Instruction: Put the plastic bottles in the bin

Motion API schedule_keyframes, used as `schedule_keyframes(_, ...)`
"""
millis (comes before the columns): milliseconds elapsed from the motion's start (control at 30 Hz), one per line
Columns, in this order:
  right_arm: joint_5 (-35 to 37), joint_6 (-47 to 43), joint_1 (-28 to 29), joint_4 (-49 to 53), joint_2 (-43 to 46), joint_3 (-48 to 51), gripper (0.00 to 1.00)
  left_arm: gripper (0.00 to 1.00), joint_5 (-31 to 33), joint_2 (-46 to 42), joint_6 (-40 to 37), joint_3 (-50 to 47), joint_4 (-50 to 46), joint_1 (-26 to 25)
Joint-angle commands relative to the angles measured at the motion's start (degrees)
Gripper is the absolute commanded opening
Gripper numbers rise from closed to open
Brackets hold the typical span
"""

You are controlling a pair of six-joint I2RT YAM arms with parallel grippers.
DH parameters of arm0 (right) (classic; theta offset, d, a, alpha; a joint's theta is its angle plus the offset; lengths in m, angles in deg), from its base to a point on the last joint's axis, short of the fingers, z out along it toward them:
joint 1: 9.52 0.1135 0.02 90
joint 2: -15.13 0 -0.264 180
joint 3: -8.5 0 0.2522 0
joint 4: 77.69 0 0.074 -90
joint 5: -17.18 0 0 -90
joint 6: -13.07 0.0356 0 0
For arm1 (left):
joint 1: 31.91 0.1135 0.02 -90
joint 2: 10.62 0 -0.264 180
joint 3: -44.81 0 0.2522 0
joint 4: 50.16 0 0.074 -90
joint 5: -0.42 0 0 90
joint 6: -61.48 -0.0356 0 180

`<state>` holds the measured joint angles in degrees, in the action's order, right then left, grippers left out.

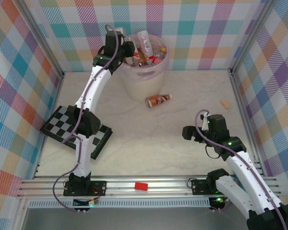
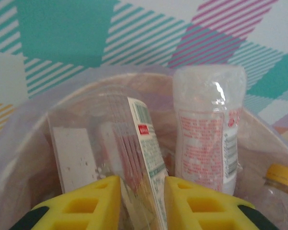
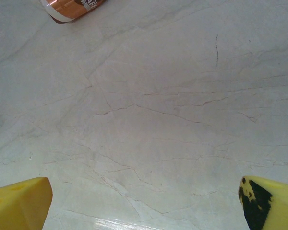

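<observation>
The left hand (image 2: 143, 187) hangs over the bin (image 1: 145, 79), partly open above a flattened clear bottle (image 2: 134, 153) whose thin, crinkled wall shows edge-on between the yellow fingers (image 2: 93, 203). It is held above the bin's mouth, so letting go there should drop it inside. The fingers seem to grip nothing, though this close the contact is hard to judge. Behind it a frosted white-capped bottle (image 2: 207, 139) with red print stands upright against the bin's far wall, with a yellow-capped bottle (image 2: 281, 191) beside it. The bin is round, pale and smooth, lined with a filmy pinkish bag (image 2: 14, 143).

One copper-labelled bottle (image 1: 158, 99) lies on its side on the marbled desk (image 1: 173, 143), just in front of the bin, where its round body could roll. The right hand (image 1: 188, 133) hovers low over bare desk, fingers spread wide and empty. It faces that bottle, probably placed to go for it next.
</observation>
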<state>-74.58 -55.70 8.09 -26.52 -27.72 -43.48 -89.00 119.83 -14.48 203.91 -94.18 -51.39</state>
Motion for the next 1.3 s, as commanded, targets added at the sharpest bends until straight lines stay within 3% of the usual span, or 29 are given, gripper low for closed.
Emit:
schedule_keyframes(0,-1.65,1.39,-0.11,-2.12,-0.13,0.72,0.99,0.27,-3.67,1.31,-2.88,-0.14,-5.92,-2.28)
schedule_keyframes(200,-1.84,1.73,-0.05,-1.99,0.18,0.64,1.0,0.24,-0.2,2.09,-2.53,-0.36,-8.71,-2.62)
schedule_keyframes(400,-1.6,1.75,-0.1,-1.21,1.05,0.2,0.99,0.24,-0.7,-0.79,-0.89,-0.96,-6.97,-1.99)
schedule_keyframes(600,-2.79,2.32,-0.03,-2.74,0.68,0.24,1.0,0.53,-4.1,-6.77,0.99,-2.95,-1.96,-1.9)
schedule_keyframes(833,-5.05,3.02,-0.08,-6.15,-1.98,-0.88,0.99,0.58,-4.8,-15.57,2.2,-8.93,2.88,-1.95)
schedule_keyframes(1133,-6.15,12.0,0.14,-14.15,-10.04,-4.38,1.0,0.61,-2.73,-32.86,2.16,-30.47,7.89,-1.96)
schedule_keyframes(1267,-5.27,17.06,1.25,-17.63,-16.54,-6.96,1.0,0.63,-1.23,-43.13,3.36,-46.59,10.93,-1.87)
